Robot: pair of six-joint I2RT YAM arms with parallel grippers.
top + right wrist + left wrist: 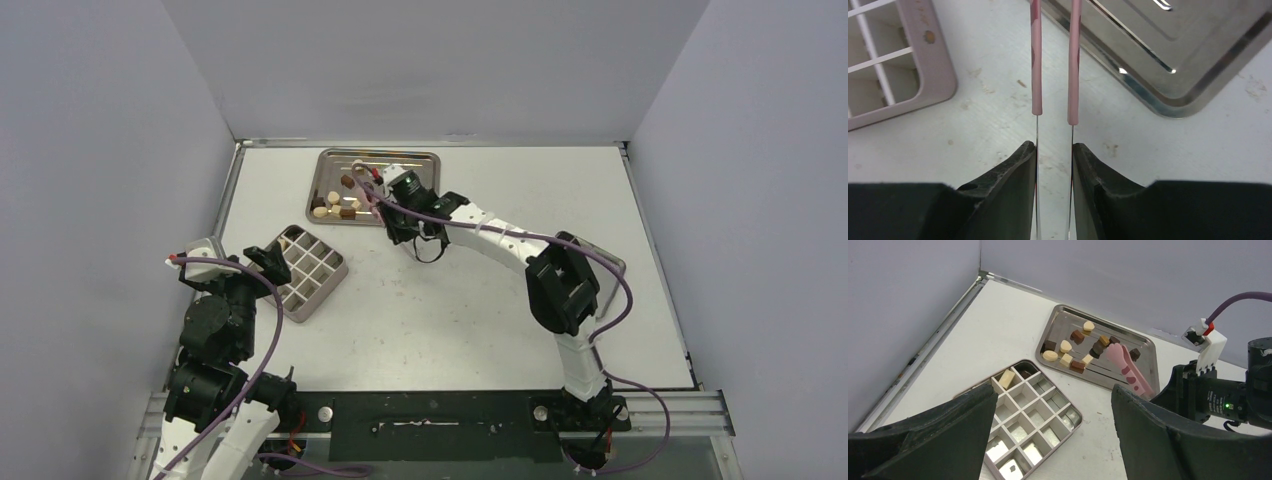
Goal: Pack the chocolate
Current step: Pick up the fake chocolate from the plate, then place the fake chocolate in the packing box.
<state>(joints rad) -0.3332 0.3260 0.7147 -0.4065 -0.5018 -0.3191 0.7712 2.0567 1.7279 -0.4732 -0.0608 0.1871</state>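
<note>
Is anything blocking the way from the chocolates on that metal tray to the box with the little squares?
Nothing visible. Only bare table lies between the tray and the open-topped box beside it. The tongs in the right gripper hang over the chocolates.

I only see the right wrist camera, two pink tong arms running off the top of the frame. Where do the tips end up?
Observer: The pink tongs reach over the steel tray, with their tips among the chocolate pieces on its right side.
Operator: Anything packed in the grid yet?
Observer: Two cells of the divided box are filled. One holds a cream piece, and the cell next to it holds a dark piece.
Operator: And the other arm?
Observer: The left pincer is open and empty, hovering by the box's left side.
</note>
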